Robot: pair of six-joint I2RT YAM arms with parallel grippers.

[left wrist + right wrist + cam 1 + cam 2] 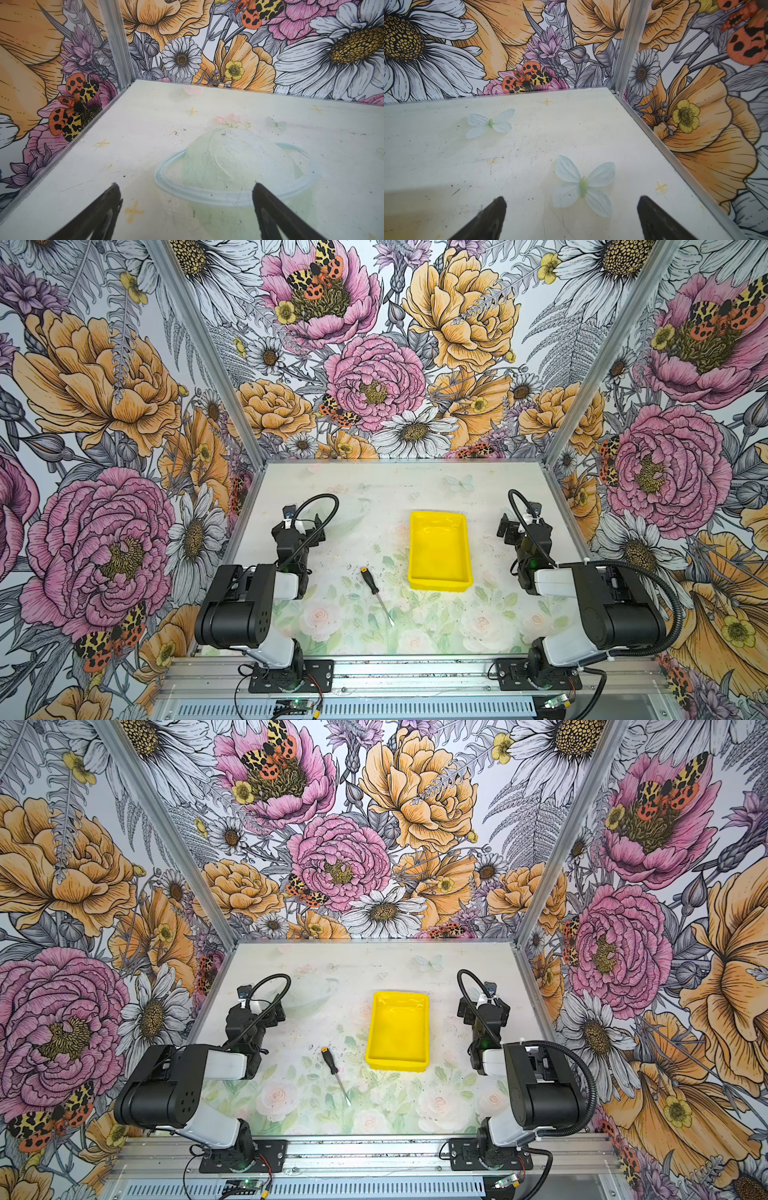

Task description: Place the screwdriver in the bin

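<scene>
Screwdriver (376, 595) near bin (438, 584), well apart from left tool (186, 185), right tool (571, 198)

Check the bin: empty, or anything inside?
Empty. The bin shows only its bare yellow floor in both top views; the screwdriver lies on the table beside it.

Screwdriver (374, 589) tip — too small to tell its type; black fingers (99, 218) run off each wrist view's edge

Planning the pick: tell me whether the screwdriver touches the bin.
Apart. Both top views show bare table between the screwdriver, lying flat to the left, and the bin.
</scene>
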